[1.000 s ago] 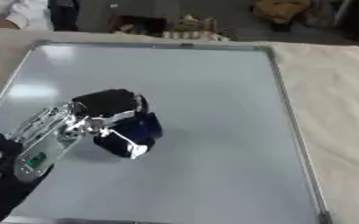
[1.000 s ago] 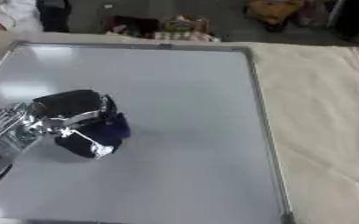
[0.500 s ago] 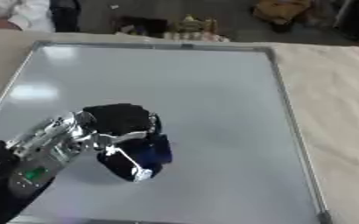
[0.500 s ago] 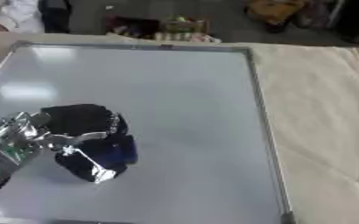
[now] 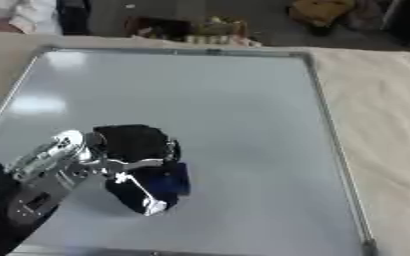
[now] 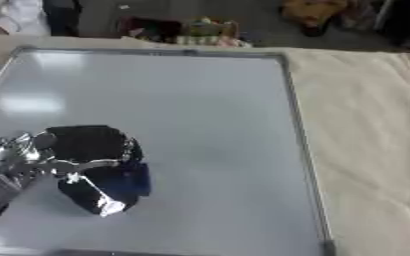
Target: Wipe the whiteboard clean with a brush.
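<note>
A white whiteboard (image 5: 235, 115) with a silver frame lies flat on the cloth-covered table and shows no marks. My left hand (image 5: 134, 150) comes in from the lower left, its fingers curled round a dark blue brush (image 5: 169, 181) that it presses on the board's lower left part. The brush is mostly hidden under the hand. My right hand shows in no view.
Beige cloth (image 6: 366, 130) covers the table to the right of the board. Beyond the far edge lie a dark floor, some small clutter (image 5: 195, 31) and a person's white sleeve (image 5: 20, 15) at the top left.
My left hand has slid the brush down the board towards the near edge and slightly right.
</note>
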Motion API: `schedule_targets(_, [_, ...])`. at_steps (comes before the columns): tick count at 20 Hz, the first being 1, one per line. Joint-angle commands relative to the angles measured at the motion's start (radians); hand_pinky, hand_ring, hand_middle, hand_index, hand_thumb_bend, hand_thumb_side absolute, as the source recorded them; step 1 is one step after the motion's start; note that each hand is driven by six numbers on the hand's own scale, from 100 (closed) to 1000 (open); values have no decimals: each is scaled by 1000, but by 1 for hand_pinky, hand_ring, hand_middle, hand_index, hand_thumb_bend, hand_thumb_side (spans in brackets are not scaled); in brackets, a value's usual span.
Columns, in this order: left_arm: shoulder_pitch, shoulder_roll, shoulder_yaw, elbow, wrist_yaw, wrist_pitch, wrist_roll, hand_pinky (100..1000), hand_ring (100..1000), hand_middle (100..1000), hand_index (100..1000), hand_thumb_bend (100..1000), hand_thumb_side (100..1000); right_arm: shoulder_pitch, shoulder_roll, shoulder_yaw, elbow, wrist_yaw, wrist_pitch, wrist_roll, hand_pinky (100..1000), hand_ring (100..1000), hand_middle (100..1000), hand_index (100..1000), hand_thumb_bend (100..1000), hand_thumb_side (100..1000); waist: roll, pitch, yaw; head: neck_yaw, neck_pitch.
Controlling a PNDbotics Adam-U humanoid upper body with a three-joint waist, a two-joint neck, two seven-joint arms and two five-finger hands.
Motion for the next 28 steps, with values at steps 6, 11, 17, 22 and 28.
schedule_targets(6, [-1,1,28,79,137,-138,2,404,379,120,138,100,490,-11,-13,-4,-14,-2,-1,-2,858,852,694,835,100,1000,-2,-16,-1,1,-1])
schedule_targets(11, [-1,2,51,126,167,-218,12,438,434,223,137,135,514,-10,-14,-5,-14,-1,-1,-3,858,851,694,835,100,1000,-3,-15,1,-1,-2])
schedule_targets(17, [0,3,63,139,115,-270,41,479,523,418,113,200,518,-9,-15,-6,-14,-1,-1,-4,858,851,694,835,100,1000,-4,-16,1,-2,-4])
schedule_targets(22, [1,4,68,137,49,-268,76,493,555,486,100,317,590,-8,-15,-8,-14,-1,-2,-6,858,851,694,835,100,1000,-4,-18,2,-1,-8])
schedule_targets(28, [5,-7,63,149,6,-271,91,506,582,530,100,378,634,-6,-13,-10,-14,-1,-2,-9,858,851,694,835,100,1000,-5,-16,0,0,-9])
